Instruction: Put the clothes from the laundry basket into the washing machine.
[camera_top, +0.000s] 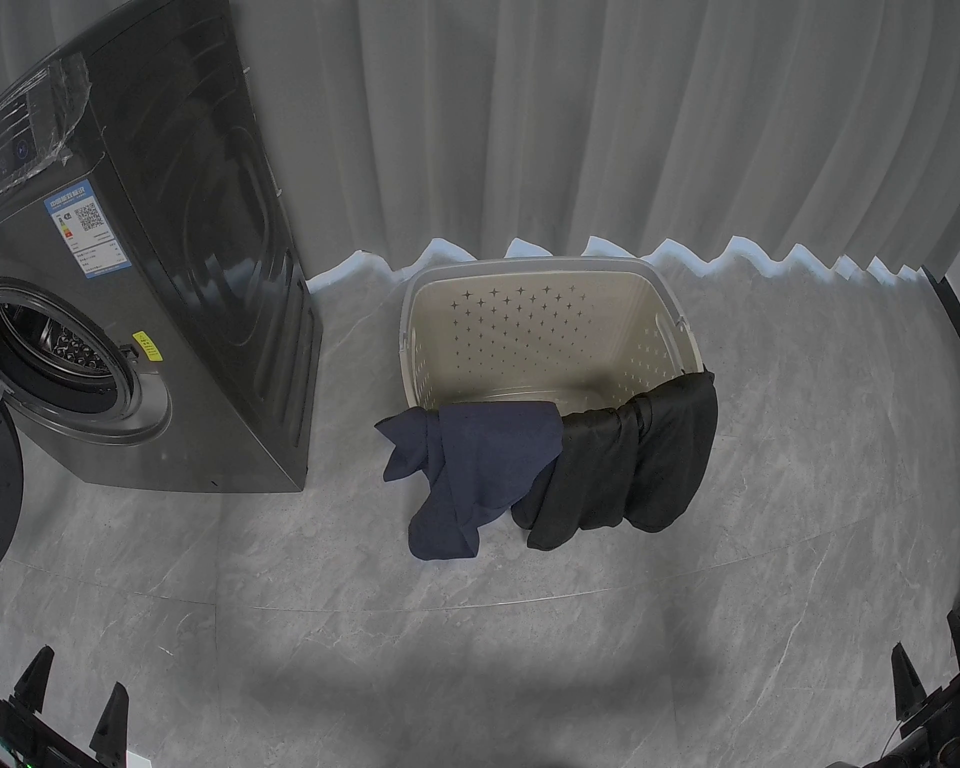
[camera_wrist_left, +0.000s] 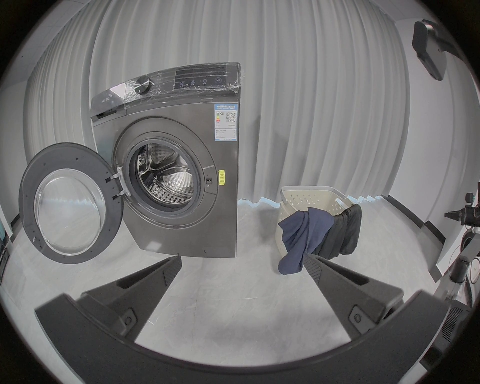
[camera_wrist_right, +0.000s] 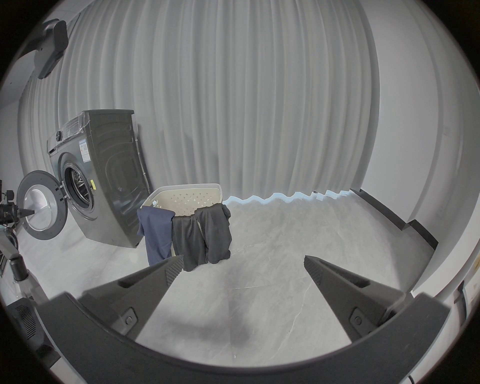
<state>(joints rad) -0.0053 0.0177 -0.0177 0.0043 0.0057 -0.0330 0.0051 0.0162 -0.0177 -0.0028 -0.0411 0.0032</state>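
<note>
A cream laundry basket stands on the floor before the curtain. Over its near rim hang a navy garment and a black garment. The grey washing machine stands to the basket's left, its round door swung open and the drum showing. My left gripper sits low at the near left, open and holding nothing. My right gripper is low at the near right, open too. Both are well short of the basket; the garments also show from the wrists.
A pleated white curtain closes off the back. Grey tiled floor lies open between me and the basket. A dark baseboard runs along the right wall.
</note>
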